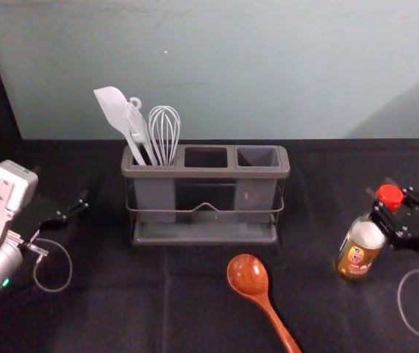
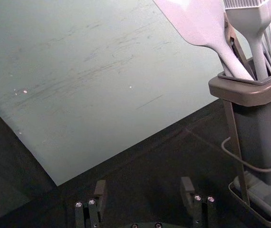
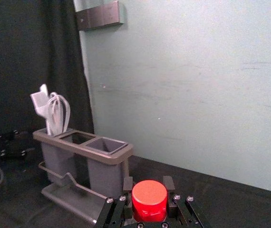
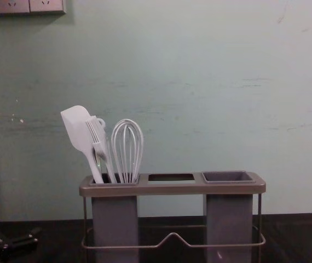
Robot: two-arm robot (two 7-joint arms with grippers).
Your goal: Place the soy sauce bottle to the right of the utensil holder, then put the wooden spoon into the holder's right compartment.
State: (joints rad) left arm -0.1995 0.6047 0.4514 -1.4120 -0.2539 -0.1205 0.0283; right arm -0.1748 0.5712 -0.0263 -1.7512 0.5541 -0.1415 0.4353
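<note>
The soy sauce bottle (image 1: 359, 248), amber with a red cap, stands or hangs slightly tilted, well right of the utensil holder (image 1: 206, 173). My right gripper (image 1: 383, 200) is closed around its neck. In the right wrist view, the red cap (image 3: 149, 200) sits between the fingers of my right gripper (image 3: 148, 182). The wooden spoon (image 1: 249, 278) lies in front of the holder, bowl toward it, handle toward the near edge. The holder's right compartment (image 4: 228, 176) holds nothing. Left of the holder, my left gripper (image 1: 60, 185) is idle; its fingers (image 2: 188, 190) are apart in the left wrist view.
A white spatula (image 4: 79, 131), a brush (image 4: 98, 137) and a whisk (image 4: 127, 148) stand in the holder's left compartment. Behind the black-covered table (image 1: 114, 309) rises a pale wall (image 1: 268, 66). Dark cloth hangs at the left.
</note>
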